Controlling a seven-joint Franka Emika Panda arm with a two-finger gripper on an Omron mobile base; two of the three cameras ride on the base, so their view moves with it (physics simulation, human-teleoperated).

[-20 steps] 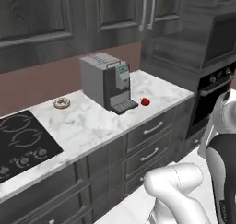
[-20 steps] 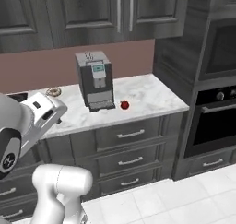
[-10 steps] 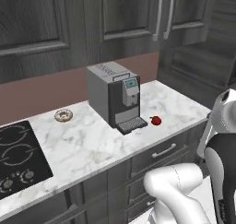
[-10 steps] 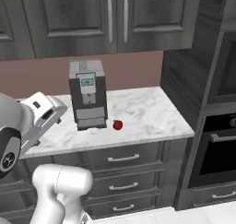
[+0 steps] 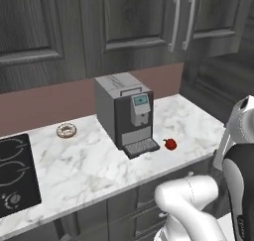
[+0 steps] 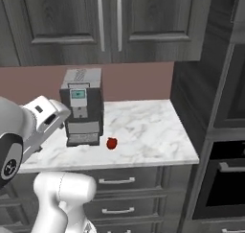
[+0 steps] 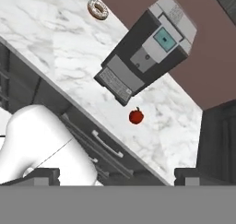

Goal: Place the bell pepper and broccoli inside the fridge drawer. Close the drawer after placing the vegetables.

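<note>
The bell pepper (image 5: 170,144) (image 6: 111,143) (image 7: 136,116) is a small, rounded, glossy red vegetable with a short dark stem at its top. It lies on its side on the white marble desk (image 5: 89,165) (image 6: 143,131) (image 7: 55,48), with nothing touching it. It lies just beside the front corner of the grey coffee machine (image 5: 124,115) (image 6: 82,105) (image 7: 147,52), next to the machine's drip tray, near the front edge of the desk. In the left base view it lies to the right of the machine; the right base view shows the same. In the hand view it lies below the machine's tray.
</note>
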